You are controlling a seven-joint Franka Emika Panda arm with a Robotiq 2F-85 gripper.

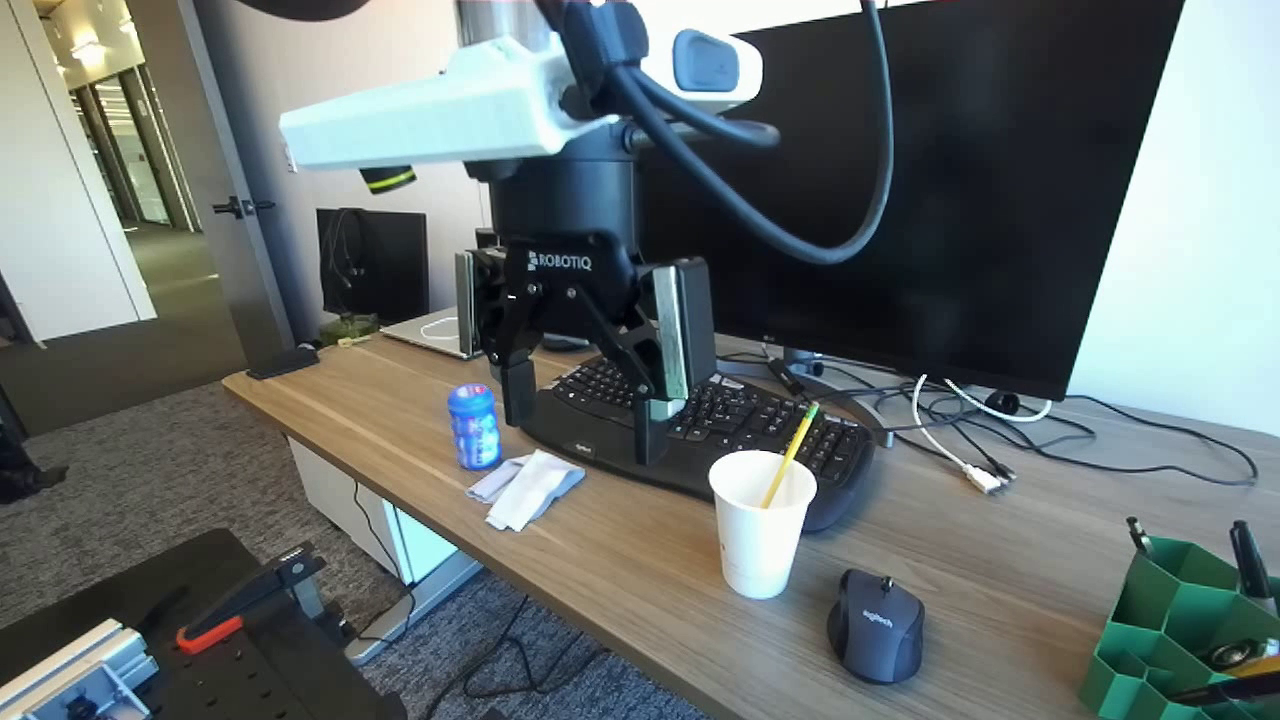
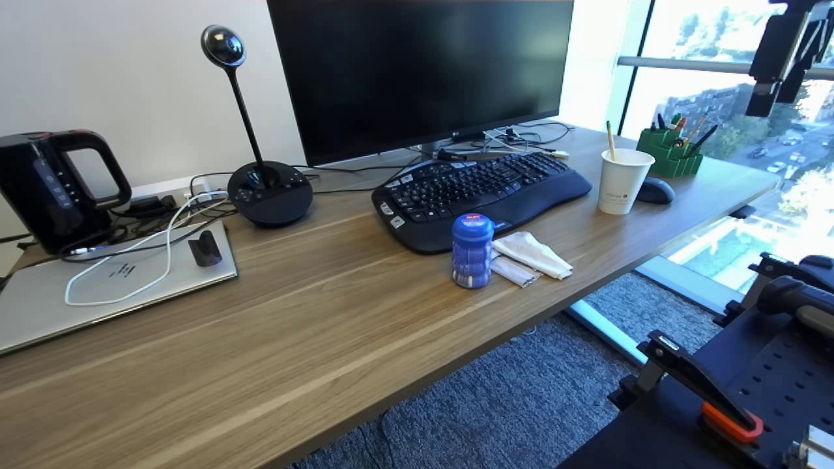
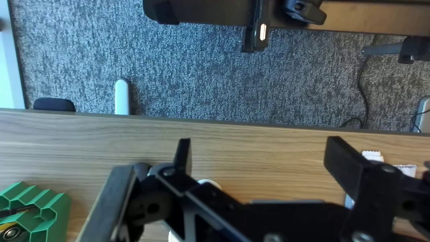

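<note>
In an exterior view, close by the black metal claw [image 1: 584, 430], the camera looks slantwise over the brown wood-grain bench [image 1: 640, 540]; in an exterior view, it looks from near the flat silver laptop [image 2: 130, 277]. Both share the wide black monitor [image 2: 423, 78]. The wrist view faces almost straight down, onto bench and mottled grey carpet [image 3: 201, 80].
</note>
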